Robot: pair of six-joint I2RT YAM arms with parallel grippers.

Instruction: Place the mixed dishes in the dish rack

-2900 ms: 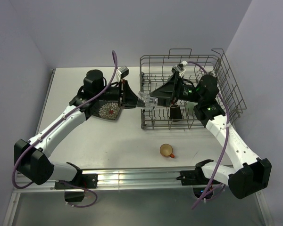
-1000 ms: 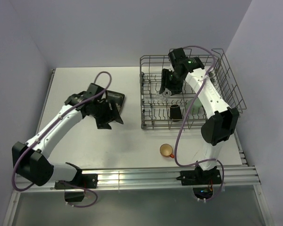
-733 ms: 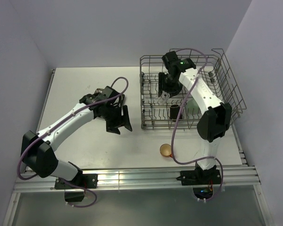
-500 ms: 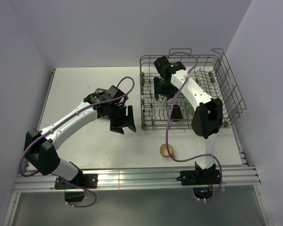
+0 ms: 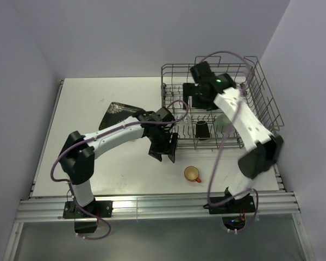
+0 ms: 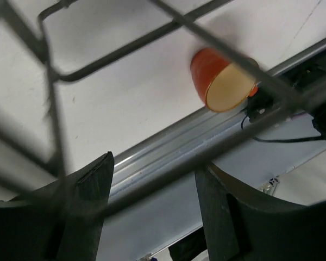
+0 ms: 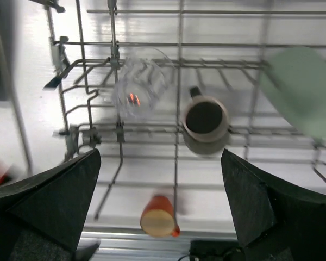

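Though hidden from above, the glass (image 7: 139, 82) shows from the right wrist.

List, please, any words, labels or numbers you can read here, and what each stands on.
None: no view shows readable text. The small orange mug, dark brown mug, clear glass, pale green cup and dish rack carry no visible lettering.

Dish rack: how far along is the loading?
Done: the clear glass, dark brown mug and pale green cup sit in the dish rack. In hand: nothing; the left fingers and right fingers are open, empty. Left: the orange mug and dark plate on the table.
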